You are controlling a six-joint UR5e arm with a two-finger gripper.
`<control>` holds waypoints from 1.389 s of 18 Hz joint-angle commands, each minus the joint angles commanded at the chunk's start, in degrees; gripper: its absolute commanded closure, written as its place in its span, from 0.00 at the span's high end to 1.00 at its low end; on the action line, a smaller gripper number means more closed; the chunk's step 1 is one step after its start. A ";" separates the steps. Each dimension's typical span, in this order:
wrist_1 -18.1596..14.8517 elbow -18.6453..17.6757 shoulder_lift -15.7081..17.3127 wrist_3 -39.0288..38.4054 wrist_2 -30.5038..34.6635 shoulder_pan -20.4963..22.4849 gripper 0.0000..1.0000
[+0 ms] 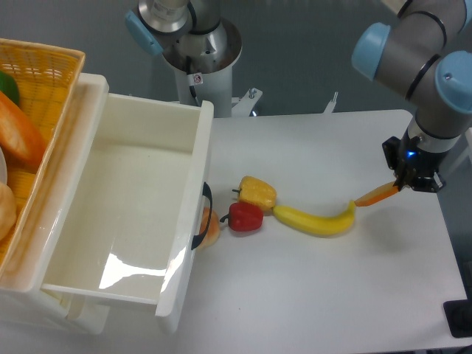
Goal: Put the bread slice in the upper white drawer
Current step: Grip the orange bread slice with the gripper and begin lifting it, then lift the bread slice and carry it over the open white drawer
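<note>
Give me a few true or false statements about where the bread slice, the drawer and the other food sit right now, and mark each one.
1. The tool holds the bread slice above the table. True.
2. The upper white drawer is closed. False: it is pulled open and looks empty.
3. The banana lies inside the drawer. False: it lies on the table.
4. The red pepper sits next to the yellow pepper. True.
5. The wicker basket is right of the drawer. False: it is left.

Banana (316,220) and peppers (251,204) stand before the upper white drawer (133,214)
</note>
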 joint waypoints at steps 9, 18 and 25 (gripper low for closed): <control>-0.09 0.09 5.26 -4.81 -4.20 -2.55 0.00; -0.35 -3.07 17.39 -18.70 -13.61 -4.92 0.00; -0.26 -4.75 25.66 -40.75 -22.31 -10.45 0.00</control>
